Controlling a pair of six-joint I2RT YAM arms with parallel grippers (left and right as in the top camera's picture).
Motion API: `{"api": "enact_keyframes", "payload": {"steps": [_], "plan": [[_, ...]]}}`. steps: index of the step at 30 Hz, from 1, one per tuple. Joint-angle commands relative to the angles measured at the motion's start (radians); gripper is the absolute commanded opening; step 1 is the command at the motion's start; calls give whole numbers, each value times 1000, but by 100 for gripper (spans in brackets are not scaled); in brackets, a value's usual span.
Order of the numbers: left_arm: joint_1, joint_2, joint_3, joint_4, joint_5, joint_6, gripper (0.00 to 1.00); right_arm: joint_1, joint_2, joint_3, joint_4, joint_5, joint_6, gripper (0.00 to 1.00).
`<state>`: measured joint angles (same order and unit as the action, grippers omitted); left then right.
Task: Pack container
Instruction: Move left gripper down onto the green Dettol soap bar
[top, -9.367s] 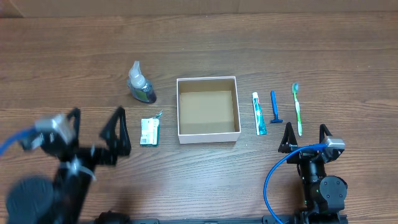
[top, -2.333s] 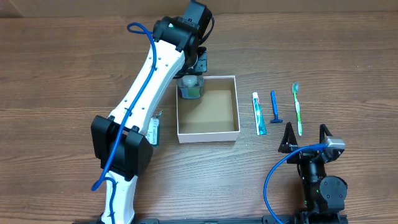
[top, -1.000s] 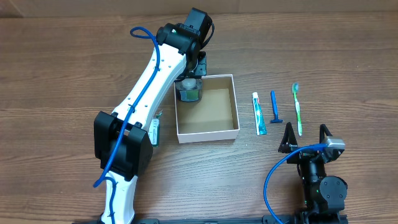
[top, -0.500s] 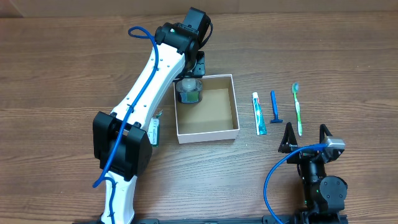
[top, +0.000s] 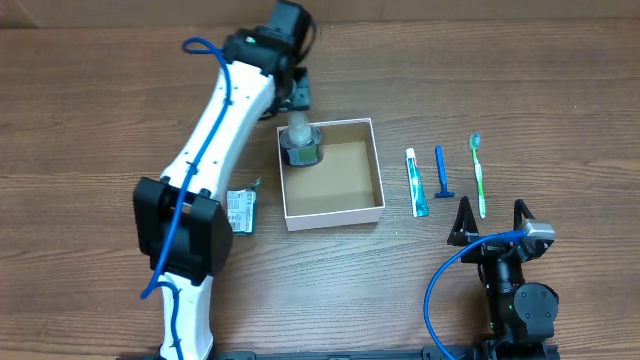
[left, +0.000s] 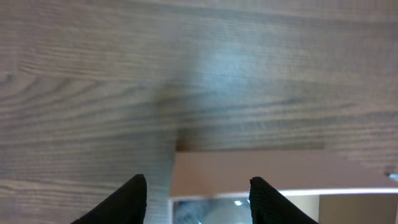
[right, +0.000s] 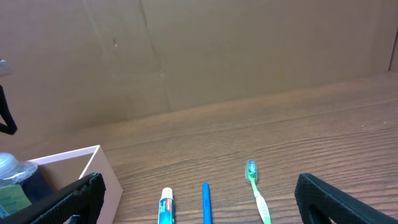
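Observation:
The container (top: 335, 213), a square white-walled box with a brown floor, sits mid-table. A clear spray bottle (top: 301, 143) with dark liquid stands upright in its far-left corner. My left gripper (top: 296, 97) hovers just beyond that corner, open and apart from the bottle. In the left wrist view the left gripper (left: 199, 194) has its jaws spread, with the blurred bottle (left: 208, 211) low between them and the container's wall (left: 261, 169) beyond. My right gripper (top: 490, 216) rests open near the front right. In its own view the right gripper (right: 208, 199) holds nothing.
A toothpaste tube (top: 417, 183), blue razor (top: 441, 172) and green toothbrush (top: 478, 175) lie in a row right of the box. A small green packet (top: 240, 211) lies left of it, beside the left arm. A cardboard wall (right: 199, 56) backs the table.
The left gripper opened and let go of the spray bottle, and still hovers close to it. The bottle stays in the corner. The right arm is still.

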<state>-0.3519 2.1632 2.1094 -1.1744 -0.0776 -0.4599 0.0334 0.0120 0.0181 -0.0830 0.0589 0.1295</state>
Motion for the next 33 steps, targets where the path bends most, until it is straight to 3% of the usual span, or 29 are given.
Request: {"api": "enact_keyframes", "payload": {"steps": [1, 7, 14, 17, 21, 23, 26, 33], "plan": [[58, -41, 60, 21, 95, 72, 53, -3, -9, -10, 5, 3, -6, 100], [97, -41, 145, 24, 190, 96, 52, -3, -9, -10, 5, 2, -6, 100], [152, -42, 280, -195, 48, 71, 53, -3, -9, -10, 5, 3, -6, 100], [189, -49, 290, -349, 42, 92, 66, -3, -9, -10, 5, 3, -6, 100], [220, -50, 289, -516, 41, 217, 77, -3, -9, -10, 5, 2, -6, 100], [220, -62, 271, -515, 95, 294, 81, -3, -9, -10, 5, 2, -6, 100], [204, -94, 231, -515, 158, 299, 82, -3, -9, -10, 5, 3, -6, 100], [136, -216, 27, -515, 103, 295, 84, -3, -9, -10, 5, 2, -6, 100]]}}
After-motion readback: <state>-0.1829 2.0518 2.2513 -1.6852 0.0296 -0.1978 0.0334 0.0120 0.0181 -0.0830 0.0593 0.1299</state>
